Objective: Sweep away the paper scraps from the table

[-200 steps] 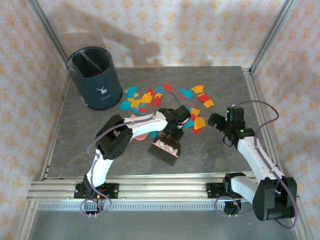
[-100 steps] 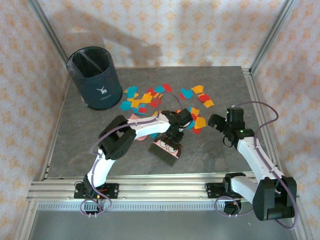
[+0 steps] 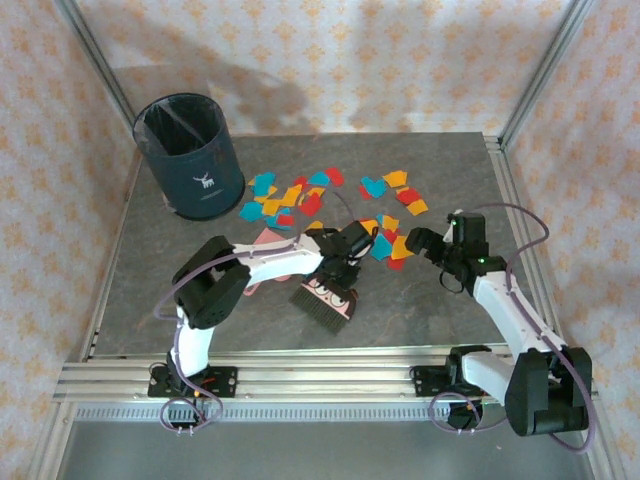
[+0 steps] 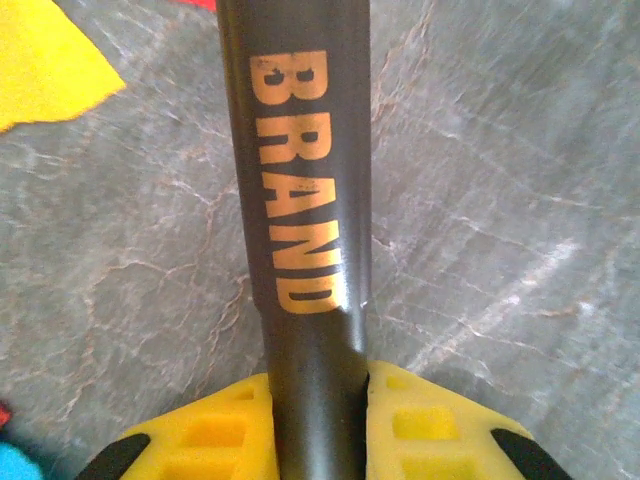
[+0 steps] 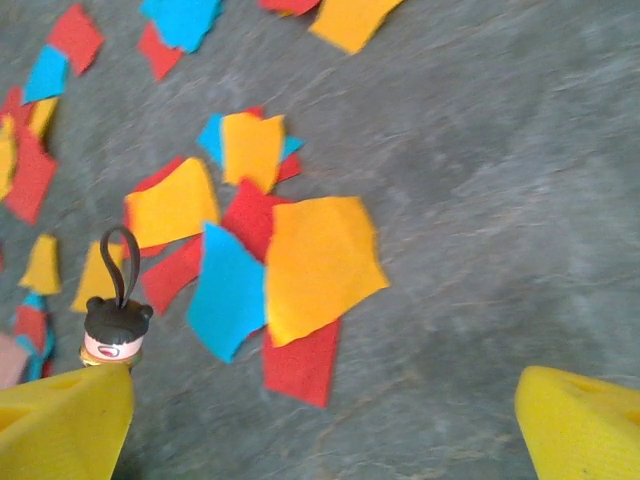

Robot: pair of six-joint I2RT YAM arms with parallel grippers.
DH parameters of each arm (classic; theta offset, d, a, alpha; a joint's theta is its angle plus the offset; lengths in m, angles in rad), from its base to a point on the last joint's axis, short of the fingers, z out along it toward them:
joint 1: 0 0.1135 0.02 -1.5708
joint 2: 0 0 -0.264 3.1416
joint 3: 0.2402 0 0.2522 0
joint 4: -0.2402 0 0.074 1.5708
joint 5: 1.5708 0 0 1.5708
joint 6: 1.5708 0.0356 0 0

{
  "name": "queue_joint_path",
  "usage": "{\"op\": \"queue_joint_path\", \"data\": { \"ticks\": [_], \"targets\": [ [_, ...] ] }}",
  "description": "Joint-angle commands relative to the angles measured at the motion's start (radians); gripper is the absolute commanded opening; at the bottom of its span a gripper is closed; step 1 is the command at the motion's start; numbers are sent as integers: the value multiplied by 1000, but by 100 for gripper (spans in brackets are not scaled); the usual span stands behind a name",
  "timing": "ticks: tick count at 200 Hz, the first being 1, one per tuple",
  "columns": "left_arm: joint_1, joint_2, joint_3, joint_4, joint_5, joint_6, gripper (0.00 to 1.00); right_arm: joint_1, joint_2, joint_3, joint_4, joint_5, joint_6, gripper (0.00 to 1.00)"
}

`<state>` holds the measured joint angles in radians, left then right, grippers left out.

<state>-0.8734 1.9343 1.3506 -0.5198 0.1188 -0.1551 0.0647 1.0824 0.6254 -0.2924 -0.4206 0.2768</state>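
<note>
Left gripper (image 3: 337, 262): fingers (image 4: 210, 432) pressed onto the brush handle (image 4: 305, 200), one each side, no gap visible. Right gripper (image 3: 424, 240): fingers (image 5: 580, 425) spread wide, nothing between them.

Brush (image 3: 325, 298) lies right-front of the bin (image 3: 190, 155), bristles toward the arm bases. Paper scraps (image 3: 300, 195) are on the desk (image 3: 150, 290), red, yellow-orange and blue, running from just beside the bin out to its right. Whether any are inside the bin I cannot tell. The pink dustpan (image 3: 262, 240) is right-front of the bin, mostly under the left arm (image 3: 270, 262).

Risks:
- The handle looks round, so it may twist in the pinch once the bristles drag, and the sweep would miss.
- Flat scraps may slip under the bristles or get flicked farther from the bin, off the desk edge.
- The right gripper hovers by the scraps farthest from the bin, and the two arms could clash over one patch.
- The dustpan could get shoved by the arm above it.

Views:
- The left wrist view shows the finger contact and the "BRAND" lettering, which the top view cannot resolve.
- The top view gives the bin, dustpan and overall layout.
- The right wrist view shows scraps overlapping in a stack, plus a small doll-head knob with a loop (image 5: 115, 335), maybe the handle tip.
</note>
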Motion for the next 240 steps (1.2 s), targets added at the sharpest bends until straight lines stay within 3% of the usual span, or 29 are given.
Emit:
{"op": "queue_joint_path", "data": {
  "ticks": [1, 34, 78, 123, 240],
  "targets": [
    [17, -99, -39, 132, -22, 20, 21, 3, 27, 10, 80, -192, 15, 94],
    [35, -166, -106, 235, 9, 32, 20, 31, 60, 13, 163, -342, 28, 86],
    [50, -215, -167, 334, 61, 46, 20, 108, 80, 23, 237, -406, 30, 80],
    [51, -246, -199, 390, 109, 75, 20, 153, 167, 73, 258, -448, 39, 64],
    [42, -284, -222, 413, 127, 151, 21, 215, 287, 138, 337, -480, 109, 54]
  ]
}}
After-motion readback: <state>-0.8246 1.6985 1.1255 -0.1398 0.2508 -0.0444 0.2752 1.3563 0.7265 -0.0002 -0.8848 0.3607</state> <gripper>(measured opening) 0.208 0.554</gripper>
